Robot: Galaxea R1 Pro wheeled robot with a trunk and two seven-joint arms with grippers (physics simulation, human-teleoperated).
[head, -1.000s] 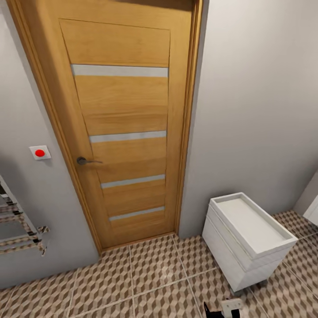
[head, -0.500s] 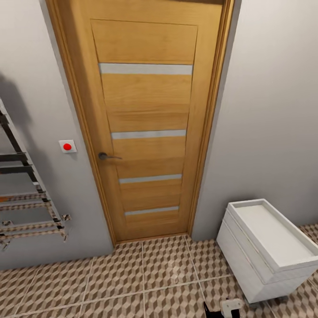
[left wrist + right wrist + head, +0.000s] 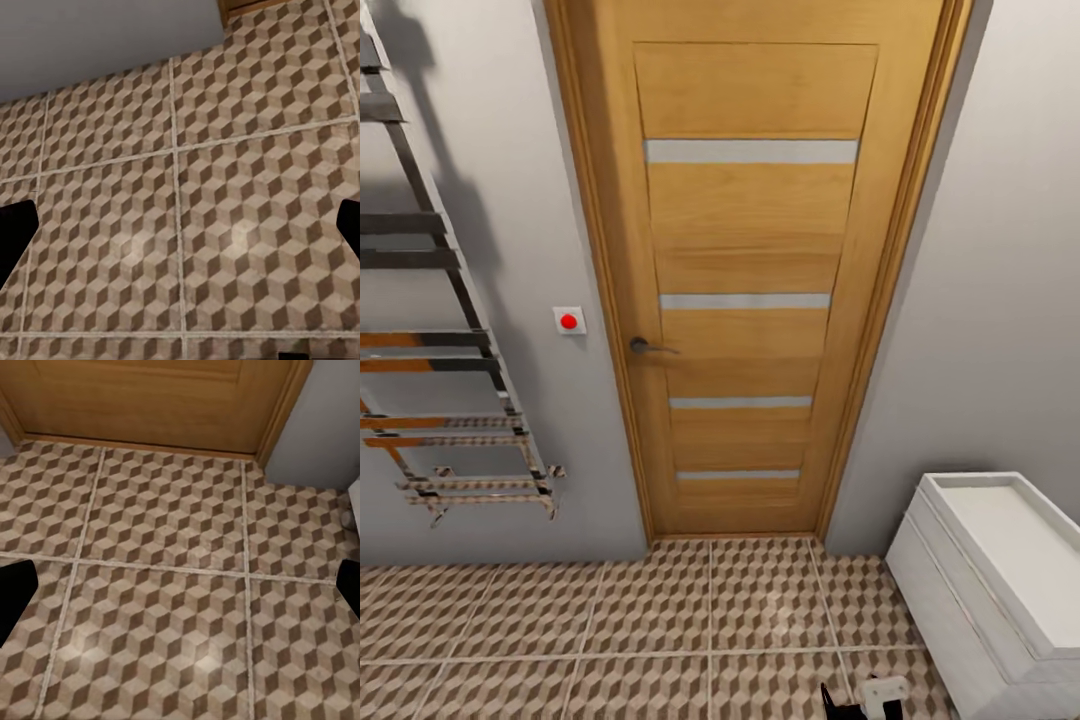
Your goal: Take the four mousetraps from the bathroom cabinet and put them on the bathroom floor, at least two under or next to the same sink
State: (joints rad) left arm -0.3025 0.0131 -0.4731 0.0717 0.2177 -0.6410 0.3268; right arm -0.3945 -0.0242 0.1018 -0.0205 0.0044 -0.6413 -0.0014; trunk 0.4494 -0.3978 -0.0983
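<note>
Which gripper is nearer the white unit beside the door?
Right, probably. The right gripper hangs over floor before the door, the white unit just edging its view; the left gripper hangs over floor by the grey wall beyond the door.

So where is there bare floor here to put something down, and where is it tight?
The bathroom floor lies bare in front of the wooden door, from under the towel rail across to the white tray-topped box. Tightest is the strip beside that box, at the wall corner.
</note>
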